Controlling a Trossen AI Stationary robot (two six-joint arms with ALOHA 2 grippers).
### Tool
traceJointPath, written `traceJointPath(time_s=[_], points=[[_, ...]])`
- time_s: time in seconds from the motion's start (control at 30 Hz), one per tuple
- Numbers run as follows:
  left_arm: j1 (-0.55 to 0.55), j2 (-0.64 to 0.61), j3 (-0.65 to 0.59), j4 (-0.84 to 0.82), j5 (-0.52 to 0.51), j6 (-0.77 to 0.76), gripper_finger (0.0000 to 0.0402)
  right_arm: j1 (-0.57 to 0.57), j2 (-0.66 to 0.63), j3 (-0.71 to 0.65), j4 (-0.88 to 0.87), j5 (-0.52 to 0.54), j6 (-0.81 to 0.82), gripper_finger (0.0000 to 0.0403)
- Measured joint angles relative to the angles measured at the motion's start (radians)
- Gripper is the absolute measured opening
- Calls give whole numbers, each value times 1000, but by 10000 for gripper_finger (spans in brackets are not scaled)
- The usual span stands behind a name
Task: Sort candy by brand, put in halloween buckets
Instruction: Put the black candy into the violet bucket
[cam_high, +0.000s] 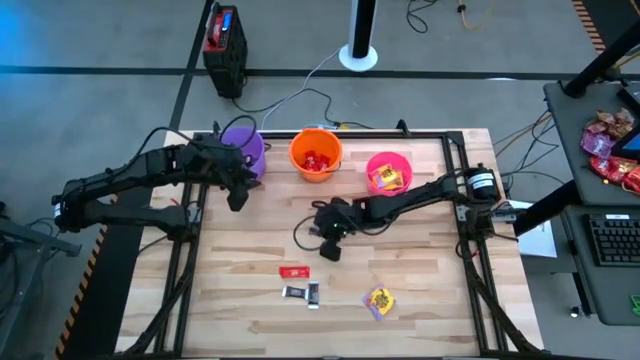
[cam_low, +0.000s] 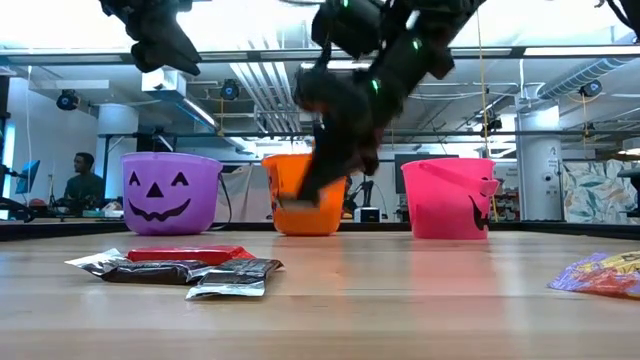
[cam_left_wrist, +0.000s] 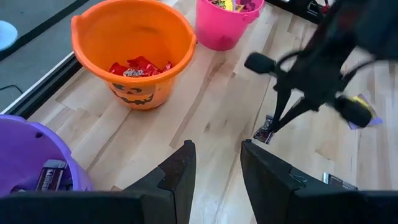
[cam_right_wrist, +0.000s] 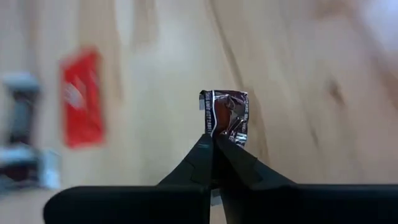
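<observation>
My right gripper (cam_high: 330, 246) hangs over the middle of the table, shut on a dark brown bar (cam_right_wrist: 225, 117). My left gripper (cam_left_wrist: 214, 163) is open and raised beside the purple bucket (cam_high: 243, 147), which holds a dark bar (cam_left_wrist: 52, 175). The orange bucket (cam_high: 316, 154) holds red bars. The pink bucket (cam_high: 388, 172) holds yellow packets. A red bar (cam_high: 294, 271), dark bars (cam_high: 301, 292) and a yellow packet (cam_high: 380, 301) lie flat on the table near its near edge. My right gripper pinches the dark brown bar near its middle between its two fingers, coming from above and pointing down. The bar is lifted clear of the table and hangs from the fingers (cam_left_wrist: 266, 129).
The three buckets stand in a row along the table's far edge. A black frame (cam_high: 465, 215) runs around the tabletop. A cable (cam_high: 304, 232) loops by the right gripper. Bare wood lies between the buckets and the loose candy.
</observation>
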Motion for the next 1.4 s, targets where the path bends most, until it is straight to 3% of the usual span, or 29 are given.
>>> traceJointPath(time_s=[0.17, 0.23, 0.43, 0.57, 0.97, 1.1, 1.27, 1.4], points=[[0, 2, 0, 0, 4, 16, 111, -35, -27, 19, 41, -85, 89, 6], [-5, 3, 0, 1, 31, 47, 111, -52, -31, 31, 95, -168, 120, 6], [-40, 3, -32, 89, 361, 216, 111, -101, -35, 80, 344, -481, 282, 7], [-73, 3, -70, 129, 389, 199, 113, -125, -36, 123, 440, -573, 347, 7], [-130, 4, -90, 275, 361, 181, 157, -161, -37, 217, 451, -573, 381, 8], [-130, 4, -90, 305, 302, 164, 158, -175, -37, 239, 456, -572, 416, 9], [-131, 4, -90, 305, 275, 161, 138, -181, -37, 258, 453, -572, 431, 9], [-130, 4, -90, 305, 259, 167, 82, -187, -37, 263, 459, -571, 440, 9]])
